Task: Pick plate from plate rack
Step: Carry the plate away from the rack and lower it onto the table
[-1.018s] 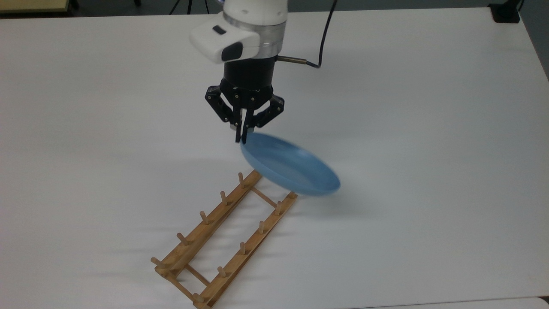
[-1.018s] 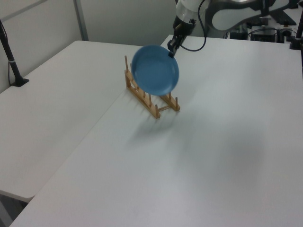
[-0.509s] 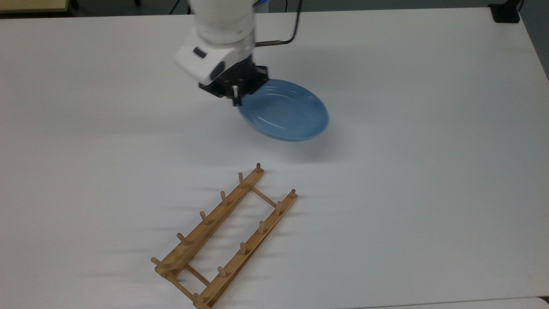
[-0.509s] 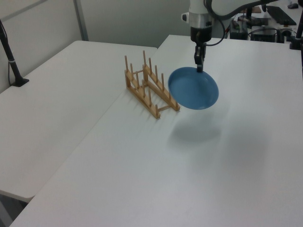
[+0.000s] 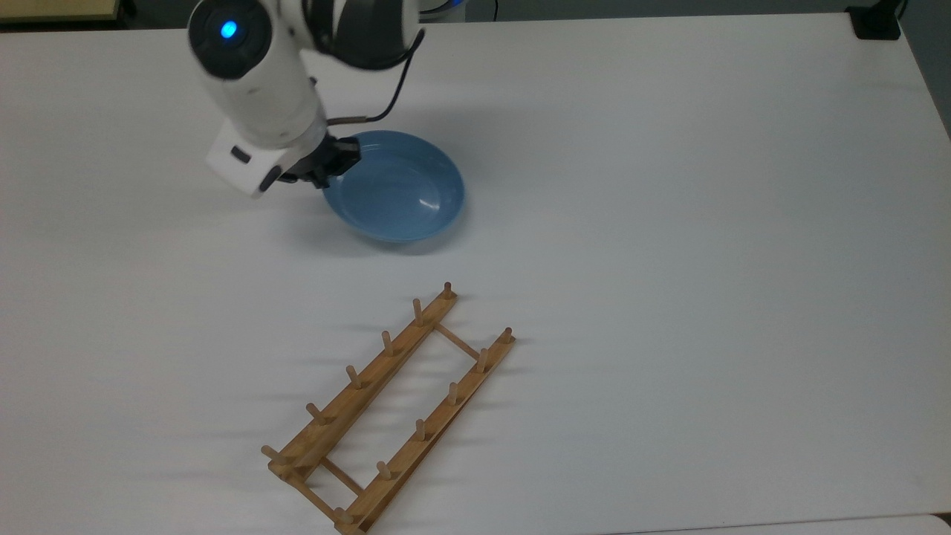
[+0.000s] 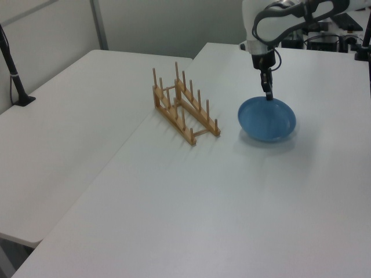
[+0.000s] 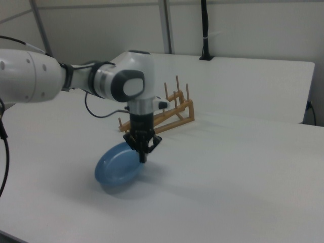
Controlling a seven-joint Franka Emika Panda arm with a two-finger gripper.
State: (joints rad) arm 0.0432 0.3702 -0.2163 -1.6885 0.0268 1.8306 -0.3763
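Observation:
The light-blue plate point(image 5: 397, 186) point(image 6: 266, 119) point(image 7: 117, 167) sits face up and slightly tilted, low over the white table, well away from the plate rack. My gripper point(image 5: 327, 174) point(image 6: 268, 95) point(image 7: 143, 157) is shut on the plate's rim, at the top view's left side of the plate. Whether the plate's underside touches the table I cannot tell. The wooden plate rack point(image 5: 364, 383) point(image 6: 182, 113) point(image 7: 169, 114) stands with nothing between its pegs, nearer the top view's bottom edge.
A black clamp with a pole point(image 6: 14, 69) point(image 7: 205, 30) stands at a table edge. A black object point(image 5: 877, 22) sits at the top view's far right corner. In the left view a seam point(image 6: 116, 162) runs between two tabletops.
The arm has carried the plate off the rack and toward the top view's upper left. The plate has tipped from nearly upright to face up and has come down close to the table.

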